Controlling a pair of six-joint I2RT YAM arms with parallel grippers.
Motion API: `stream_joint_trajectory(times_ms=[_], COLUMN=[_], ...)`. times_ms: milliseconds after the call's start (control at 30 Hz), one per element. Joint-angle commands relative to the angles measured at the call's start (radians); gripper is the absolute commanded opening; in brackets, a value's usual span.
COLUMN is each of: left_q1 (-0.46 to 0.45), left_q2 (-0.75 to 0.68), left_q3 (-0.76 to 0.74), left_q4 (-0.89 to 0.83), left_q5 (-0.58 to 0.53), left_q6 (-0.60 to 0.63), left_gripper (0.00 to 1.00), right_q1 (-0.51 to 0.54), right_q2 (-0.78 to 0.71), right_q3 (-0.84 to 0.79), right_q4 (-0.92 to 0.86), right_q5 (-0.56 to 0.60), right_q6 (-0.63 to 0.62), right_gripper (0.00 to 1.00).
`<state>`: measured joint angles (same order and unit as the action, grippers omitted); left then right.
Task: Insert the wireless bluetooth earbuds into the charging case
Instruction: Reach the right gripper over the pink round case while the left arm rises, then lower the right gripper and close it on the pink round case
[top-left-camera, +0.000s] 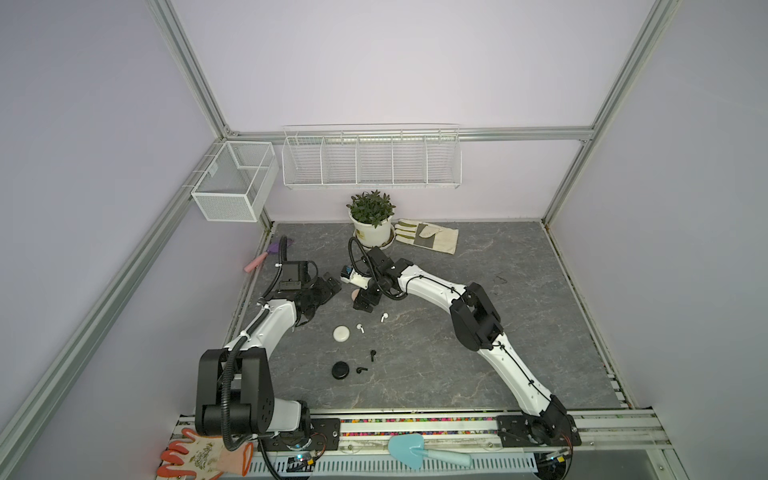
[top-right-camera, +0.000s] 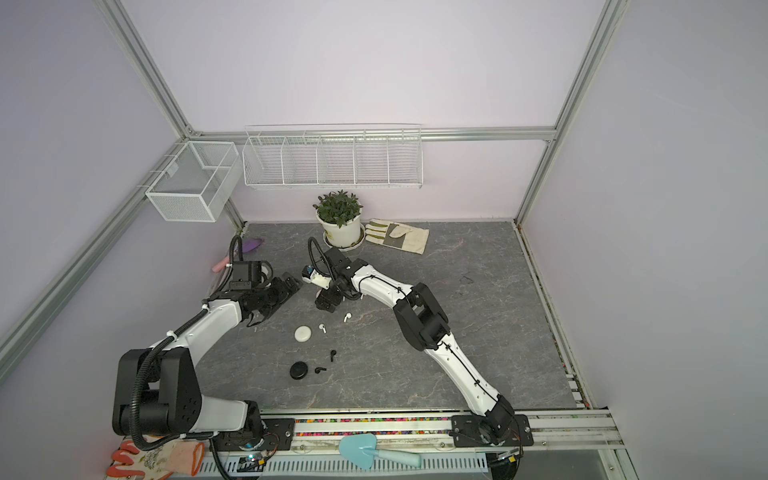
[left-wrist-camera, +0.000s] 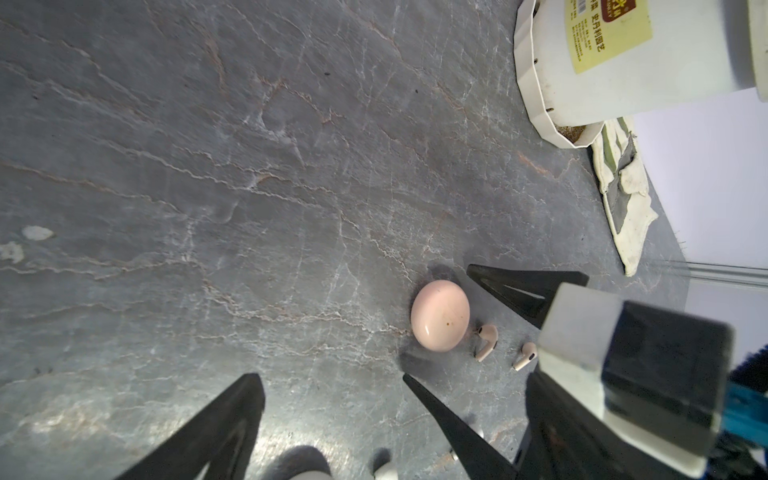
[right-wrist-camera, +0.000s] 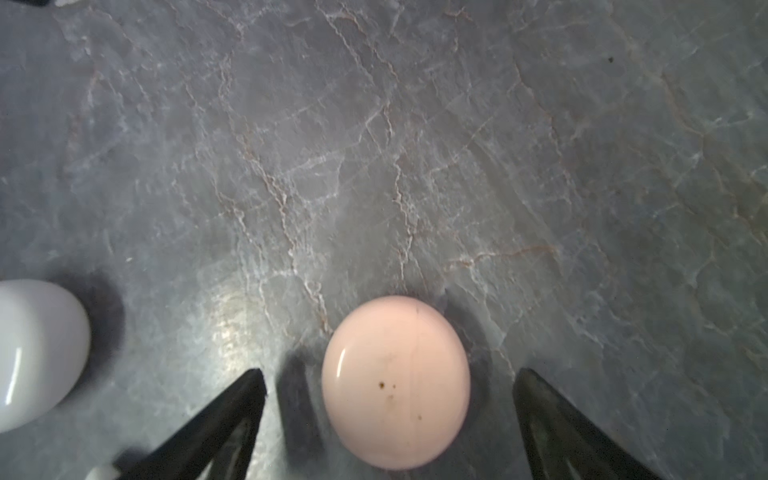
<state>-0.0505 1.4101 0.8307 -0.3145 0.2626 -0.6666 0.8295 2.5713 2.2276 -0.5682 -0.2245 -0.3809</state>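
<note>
In both top views the left arm (top-left-camera: 270, 324) reaches from 7 o'clock toward 10 o'clock. The left tool (top-left-camera: 330, 286) points to 2 o'clock, jaws spread wide. The right arm (top-left-camera: 432, 286) reaches from 5 o'clock toward centre. The right tool (right-wrist-camera: 390, 372) points down, jaws spread wide.

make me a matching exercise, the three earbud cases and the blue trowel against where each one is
1 pink case
2 white case
3 black case
4 blue trowel

a beside two black earbuds
b flanked by the open right hand
c on the front rail
d between the other two cases

Pairs: 1-b, 2-d, 3-a, 4-c
</note>
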Motion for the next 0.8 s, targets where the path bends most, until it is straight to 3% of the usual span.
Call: stream_joint_trajectory(times_ms=[0, 300, 533, 767], left_q1=[0.007, 0.010, 0.011, 0.012], left_q2=[-0.005, -0.015, -0.027, -0.030], left_q3=[-0.016, -0.031, -0.047, -0.048], left_q4=[0.012, 0.013, 0.016, 0.017], left_q5=[0.004, 0.007, 0.007, 0.009], left_q6=[-0.016, -0.022, -0.025, -0.022], left_gripper=[0.99, 0.99, 0.99, 0.98], right_q1=[0.006, 0.007, 0.007, 0.009], right_q2=[0.018, 0.046, 0.069, 0.075], right_q3=[0.023, 0.075, 0.115, 0.129], right_q4=[-0.040, -0.077, -0.088, -0.097], right_q5=[0.013, 0.020, 0.035, 0.039], right_q6=[0.009, 0.014, 0.029, 0.030], right_gripper=[0.88, 0.75, 0.74, 0.65])
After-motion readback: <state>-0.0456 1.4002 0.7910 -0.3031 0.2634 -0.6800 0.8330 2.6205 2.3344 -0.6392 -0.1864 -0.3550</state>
